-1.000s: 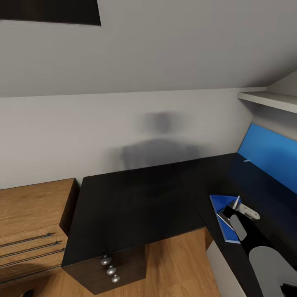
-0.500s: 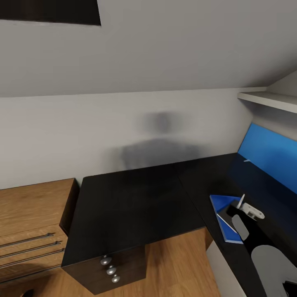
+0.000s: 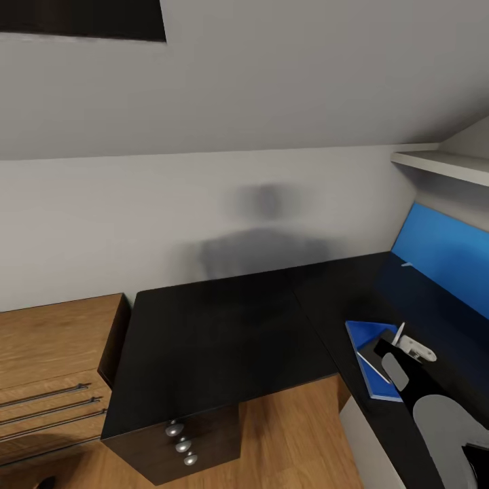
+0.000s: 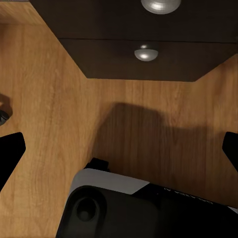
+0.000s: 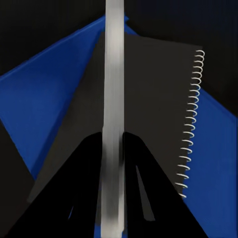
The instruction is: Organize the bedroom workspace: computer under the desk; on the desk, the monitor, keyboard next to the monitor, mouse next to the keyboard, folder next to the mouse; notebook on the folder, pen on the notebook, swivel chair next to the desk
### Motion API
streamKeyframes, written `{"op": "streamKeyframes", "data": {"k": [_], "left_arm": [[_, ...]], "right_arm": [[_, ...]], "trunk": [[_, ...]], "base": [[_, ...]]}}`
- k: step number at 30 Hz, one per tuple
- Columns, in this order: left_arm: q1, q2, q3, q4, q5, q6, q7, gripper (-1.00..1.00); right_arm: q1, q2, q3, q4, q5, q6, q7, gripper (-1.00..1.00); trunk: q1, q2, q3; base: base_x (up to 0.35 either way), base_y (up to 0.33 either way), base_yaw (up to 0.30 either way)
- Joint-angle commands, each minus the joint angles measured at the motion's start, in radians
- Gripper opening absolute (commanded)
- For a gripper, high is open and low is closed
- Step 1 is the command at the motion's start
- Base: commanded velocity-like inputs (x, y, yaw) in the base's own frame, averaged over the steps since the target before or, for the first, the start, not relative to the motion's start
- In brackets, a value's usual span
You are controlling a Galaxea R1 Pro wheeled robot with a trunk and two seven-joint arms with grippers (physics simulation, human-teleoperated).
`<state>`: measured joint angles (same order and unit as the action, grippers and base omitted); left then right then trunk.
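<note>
The glossy black L-shaped desk [image 3: 217, 339] fills the middle of the head view. On its right wing lies the blue folder [image 3: 360, 334], with the dark grey spiral-bound notebook [image 3: 373, 358] on top. My right gripper [image 3: 396, 345] hovers over them, shut on the whitish pen [image 3: 399, 333], which stands steeply tilted. In the right wrist view the pen [image 5: 113, 99] runs between the black fingers [image 5: 89, 163] of that gripper [image 5: 113, 141], above the notebook [image 5: 153, 99] and folder [image 5: 44, 104]. My left gripper [image 4: 119, 153] is open, hanging low over the wood floor.
A light wooden dresser [image 3: 47, 353] stands left of the desk. The desk's drawer pedestal with silver knobs [image 3: 182, 445] is at front left. A blue wall panel [image 3: 441, 251] and white shelf [image 3: 441, 163] are at right. A light grey-white panel [image 3: 360, 435] shows under the desk edge.
My right gripper has shifted slightly to the right with the pen, which now stands a little more upright. The view and the left arm are unchanged.
</note>
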<state>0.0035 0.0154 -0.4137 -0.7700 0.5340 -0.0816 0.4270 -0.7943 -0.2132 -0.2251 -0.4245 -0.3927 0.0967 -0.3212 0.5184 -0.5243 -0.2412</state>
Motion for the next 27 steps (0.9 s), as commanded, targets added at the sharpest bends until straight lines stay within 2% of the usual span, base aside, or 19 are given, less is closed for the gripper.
{"op": "streamKeyframes", "data": {"k": [1,9,17,27], "left_arm": [[0.000,0.002,-0.007,-0.002,0.011,-0.006,0.007,1.00],[0.000,0.002,-0.007,-0.002,0.011,-0.006,0.008,1.00],[0.000,0.002,-0.007,-0.002,0.010,-0.015,0.007,1.00],[0.000,0.003,-0.006,-0.009,0.011,-0.017,0.009,1.00]], "right_arm": [[-0.001,0.000,0.000,-0.002,-0.004,0.004,-0.003,-1.00],[-0.002,0.000,0.001,0.002,0.010,0.003,-0.020,-1.00],[-0.002,0.000,0.003,0.003,0.011,0.003,-0.022,-1.00],[-0.002,0.000,0.003,0.003,0.011,0.005,-0.025,-1.00]], "trunk": [[0.000,-0.001,-0.001],[0.000,-0.001,-0.001],[0.000,-0.001,-0.001],[0.000,-0.001,-0.001]], "base": [[0.000,0.000,0.000],[0.000,0.000,0.000],[0.233,0.000,0.000],[0.049,0.000,0.000]]}}
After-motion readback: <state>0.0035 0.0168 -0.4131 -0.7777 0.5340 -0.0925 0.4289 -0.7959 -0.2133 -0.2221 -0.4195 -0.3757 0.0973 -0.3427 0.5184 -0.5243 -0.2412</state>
